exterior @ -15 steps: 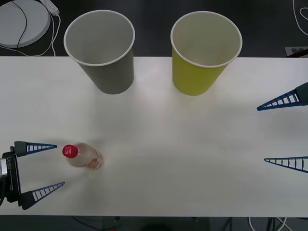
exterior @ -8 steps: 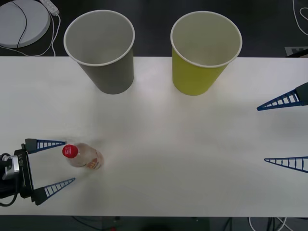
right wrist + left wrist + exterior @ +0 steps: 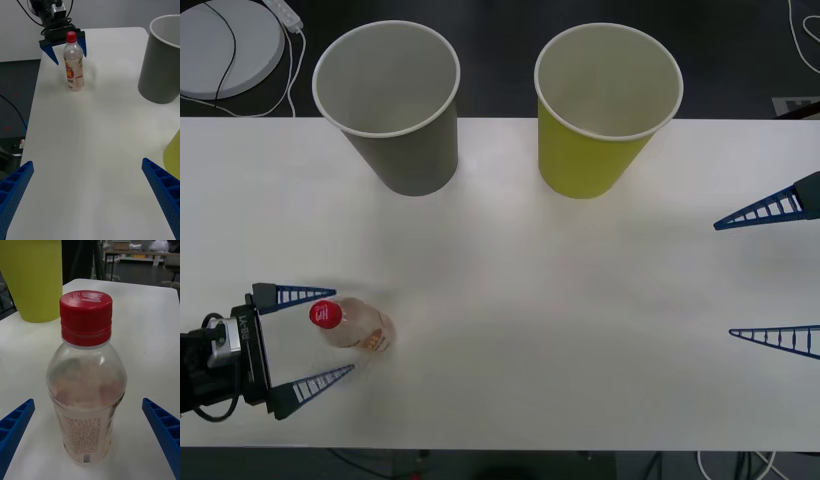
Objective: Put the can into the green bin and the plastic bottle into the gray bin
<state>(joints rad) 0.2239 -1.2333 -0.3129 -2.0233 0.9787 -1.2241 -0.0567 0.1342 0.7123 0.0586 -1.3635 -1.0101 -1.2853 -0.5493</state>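
Plastic bottle (image 3: 352, 327) upright on desk (image 3: 560, 300), near-left | left hand (image 3: 314, 336) wide, fingers flanking bottle, no contact | right hand (image 3: 770, 275) wide, at desk's right edge | gray bin (image 3: 392, 105), green bin (image 3: 604, 108) at far edge

The white table (image 3: 560, 330) has a plain, smooth top with a rounded corner. The floor (image 3: 500, 60) behind its far edge is dark. On this floor, at the far left, lies a round light-gray disc (image 3: 225, 45) with a black cable across it and a white cable (image 3: 292, 60) beside it. In the right wrist view a pale wall (image 3: 112, 13) stands behind the table. In the left wrist view another table with boxes (image 3: 131, 249) stands in the dim room behind.
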